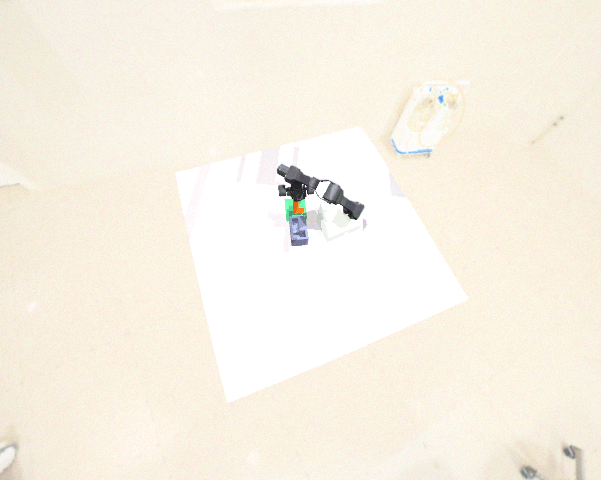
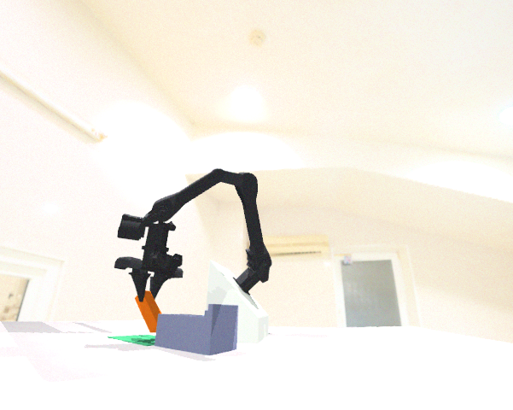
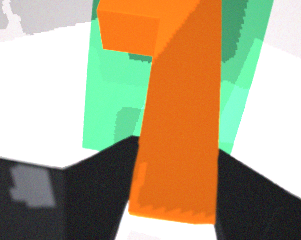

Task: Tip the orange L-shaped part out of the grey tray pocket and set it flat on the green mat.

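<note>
The orange L-shaped part hangs tilted at lower left of the exterior view, its top end pinched in the pincer, its foot hidden behind the grey tray. The green mat lies flat just left of the tray, beneath the part. The tray's pocket stands vacant
</note>
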You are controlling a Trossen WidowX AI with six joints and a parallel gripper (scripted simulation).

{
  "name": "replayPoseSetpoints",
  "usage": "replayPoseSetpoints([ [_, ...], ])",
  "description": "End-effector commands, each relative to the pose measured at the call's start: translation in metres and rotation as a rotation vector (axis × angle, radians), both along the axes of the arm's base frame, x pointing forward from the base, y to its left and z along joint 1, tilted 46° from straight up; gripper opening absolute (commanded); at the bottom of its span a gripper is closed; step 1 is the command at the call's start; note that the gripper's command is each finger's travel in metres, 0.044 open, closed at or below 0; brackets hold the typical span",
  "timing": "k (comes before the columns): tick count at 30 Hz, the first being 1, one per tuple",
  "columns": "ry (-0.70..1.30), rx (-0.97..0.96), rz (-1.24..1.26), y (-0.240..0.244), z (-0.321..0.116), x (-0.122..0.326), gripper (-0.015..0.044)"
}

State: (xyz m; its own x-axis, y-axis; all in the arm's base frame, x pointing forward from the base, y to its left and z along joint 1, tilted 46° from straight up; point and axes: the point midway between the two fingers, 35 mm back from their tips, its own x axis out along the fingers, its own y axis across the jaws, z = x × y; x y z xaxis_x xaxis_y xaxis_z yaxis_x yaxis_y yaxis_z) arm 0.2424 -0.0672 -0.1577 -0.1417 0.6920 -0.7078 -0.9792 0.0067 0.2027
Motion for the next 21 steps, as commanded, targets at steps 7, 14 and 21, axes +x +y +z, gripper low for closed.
replayPoseSetpoints([
  [7,0.011,0.007,-0.005,0.0114,-0.0103,-0.0046,0.0000],
  [14,0.011,0.007,-0.005,0.0116,-0.0105,-0.0046,0.0000],
  [21,0.011,0.007,-0.005,0.0117,-0.0105,-0.0046,0.0000],
])
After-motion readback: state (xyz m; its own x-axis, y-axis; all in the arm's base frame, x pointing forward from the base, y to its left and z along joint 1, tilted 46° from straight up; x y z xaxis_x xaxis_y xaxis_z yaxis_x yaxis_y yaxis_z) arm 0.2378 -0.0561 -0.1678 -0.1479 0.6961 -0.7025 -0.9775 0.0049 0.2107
